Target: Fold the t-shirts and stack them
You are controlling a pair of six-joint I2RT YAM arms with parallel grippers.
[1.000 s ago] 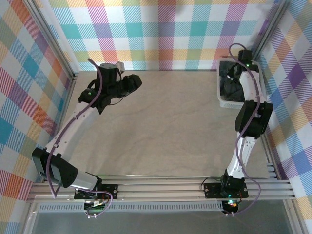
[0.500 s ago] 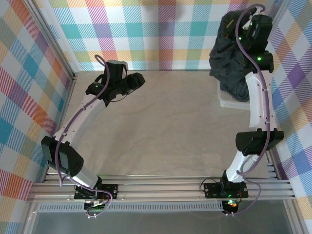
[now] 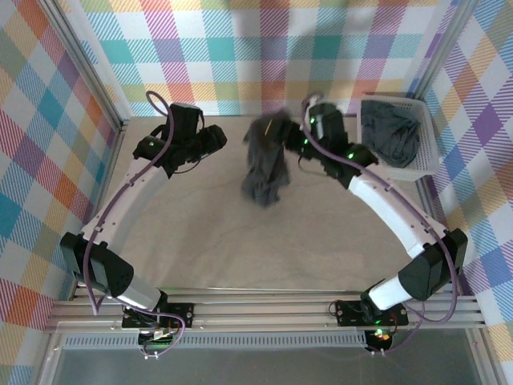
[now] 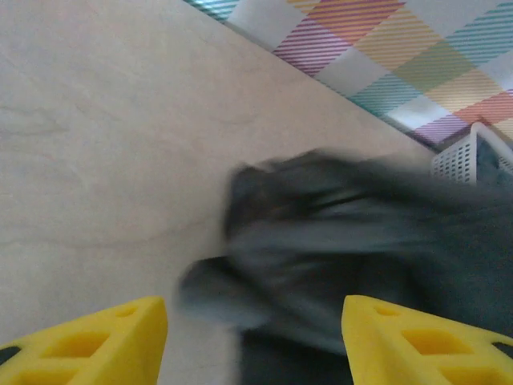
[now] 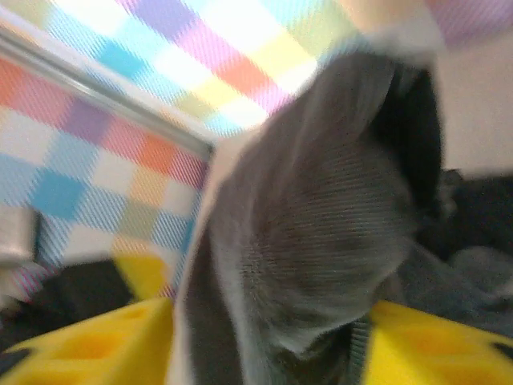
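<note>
- Up toward the back middle of the table [image 3: 240, 241], the right gripper [image 3: 288, 143] is opening to let go of a charcoal t-shirt [image 3: 264, 168], which hangs from it in a bunched, wrinkled drape.
- Whether the cloth's lower end touches the wood cannot be told.
- Seen from the right wrist, grey fabric is packed between that gripper's yellow fingers [image 5: 96, 345].
- Just left of the shirt and apart from it, the left gripper [image 3: 215, 138] hovers with its fingers [image 4: 96, 337] spread wide and nothing between them; the shirt is blurred ahead of it.
- At the far right corner, a white lattice basket [image 3: 429, 156] holds more dark t-shirts [image 3: 391, 135], crumpled.
</note>
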